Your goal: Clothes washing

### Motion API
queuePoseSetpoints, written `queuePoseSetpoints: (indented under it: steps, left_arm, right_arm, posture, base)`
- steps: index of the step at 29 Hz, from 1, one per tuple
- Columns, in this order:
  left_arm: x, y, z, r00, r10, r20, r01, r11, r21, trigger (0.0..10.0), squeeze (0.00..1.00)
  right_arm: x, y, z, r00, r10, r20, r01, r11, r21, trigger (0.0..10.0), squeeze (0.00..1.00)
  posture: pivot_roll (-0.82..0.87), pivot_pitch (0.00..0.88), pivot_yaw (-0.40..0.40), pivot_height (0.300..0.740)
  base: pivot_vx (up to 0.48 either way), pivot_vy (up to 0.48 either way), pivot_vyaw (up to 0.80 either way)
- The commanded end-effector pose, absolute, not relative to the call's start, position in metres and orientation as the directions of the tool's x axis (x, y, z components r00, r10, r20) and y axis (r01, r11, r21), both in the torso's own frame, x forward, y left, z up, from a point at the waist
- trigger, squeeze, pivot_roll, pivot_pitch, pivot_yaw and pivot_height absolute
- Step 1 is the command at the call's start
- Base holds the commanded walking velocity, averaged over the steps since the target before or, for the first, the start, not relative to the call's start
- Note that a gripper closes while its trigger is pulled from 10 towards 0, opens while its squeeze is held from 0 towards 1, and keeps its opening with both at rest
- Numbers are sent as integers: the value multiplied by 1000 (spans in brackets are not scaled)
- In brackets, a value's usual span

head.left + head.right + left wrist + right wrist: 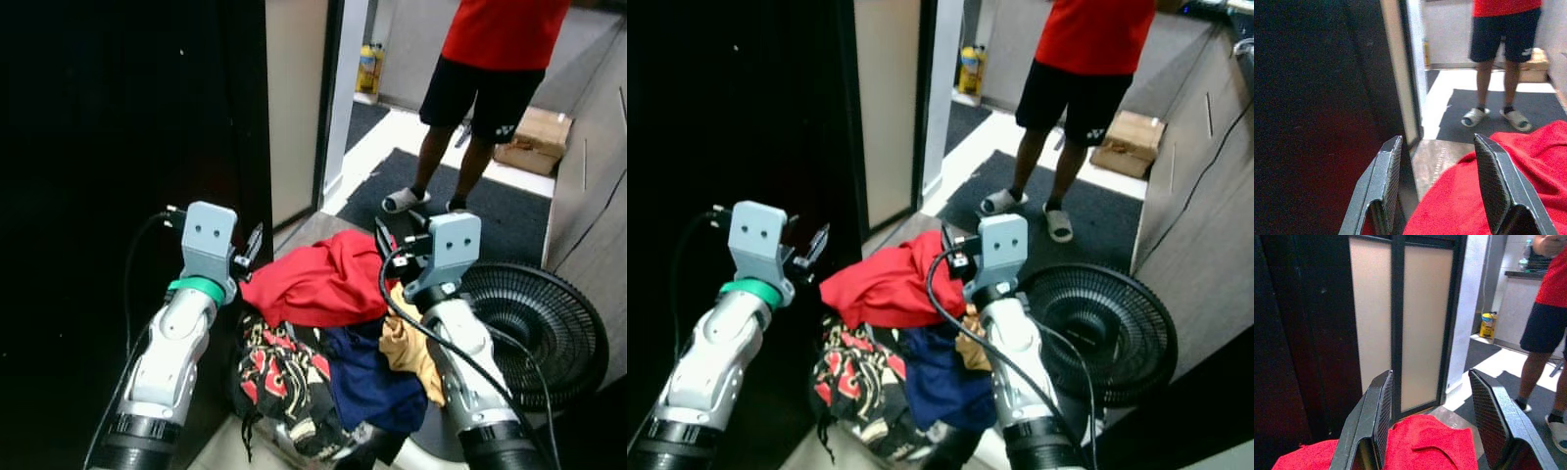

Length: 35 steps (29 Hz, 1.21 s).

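Note:
A heap of clothes lies low between my two arms. A red garment [318,282] is on top, with a navy one [367,380], a mustard one [411,354] and a black, red and cream patterned one [279,384] under it. My left gripper [253,245] stands at the heap's left edge. In the left wrist view it [1437,139] is open, and the red cloth [1528,186] lies below and beside one finger. My right gripper [384,237] is above the far right of the heap. It [1430,374] is open over the red cloth [1435,443], holding nothing.
A person [490,59] in a red shirt, dark shorts and sandals stands ahead on a dark mat [509,211]. A black fan grille [544,323] lies at my right. A dark wall [118,117] and a frosted sliding door [294,98] close off the left. A cardboard box [534,139] and a yellow bottle [367,69] sit further back.

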State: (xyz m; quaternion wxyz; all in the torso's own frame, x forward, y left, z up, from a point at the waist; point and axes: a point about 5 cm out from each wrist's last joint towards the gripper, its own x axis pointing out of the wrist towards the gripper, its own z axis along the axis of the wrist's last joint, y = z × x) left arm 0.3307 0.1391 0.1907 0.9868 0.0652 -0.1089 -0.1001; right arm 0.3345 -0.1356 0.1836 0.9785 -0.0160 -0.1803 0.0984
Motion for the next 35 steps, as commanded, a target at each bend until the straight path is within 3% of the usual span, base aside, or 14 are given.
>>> queuePoseSetpoints:
  steps: [1, 5, 14, 26, 30, 35]
  left_arm:
    - [329, 138, 182, 958, -233, 169, 203, 963, 175, 10000, 0]
    - [321, 132, 159, 948, -306, 91, 280, 934, 223, 10000, 0]
    - [313, 132, 118, 967, -252, -30, 252, 944, 211, 10000, 0]
    - [326, 109, 133, 943, -334, -1, 314, 885, 345, 10000, 0]
    - [329, 106, 136, 939, -343, 8, 315, 870, 380, 10000, 0]
    - [343, 105, 145, 942, -335, 15, 303, 871, 386, 10000, 0]
  right_arm:
    - [333, -138, 181, 918, 194, 345, -183, 981, -65, 10000, 0]
    - [333, -136, 174, 922, 212, 324, -199, 977, -72, 10000, 0]
    - [331, -139, 144, 952, 223, 208, -202, 972, -120, 10000, 0]
    - [357, -142, 152, 968, 173, 182, -137, 972, -192, 10000, 0]
    - [359, -143, 153, 969, 163, 184, -127, 973, -192, 10000, 0]
    - [363, -149, 161, 961, 195, 197, -181, 979, -90, 10000, 0]
  posture:
    - [26, 8, 43, 740]
    - [25, 10, 46, 740]
    - [35, 57, 34, 740]
    - [85, 188, 39, 740]
    - [85, 188, 39, 740]
    - [60, 194, 71, 740]
  base:
    - [0, 0, 0]
    - [0, 0, 0]
    - [0, 0, 0]
    - [0, 0, 0]
    - [0, 0, 0]
    - [0, 0, 0]
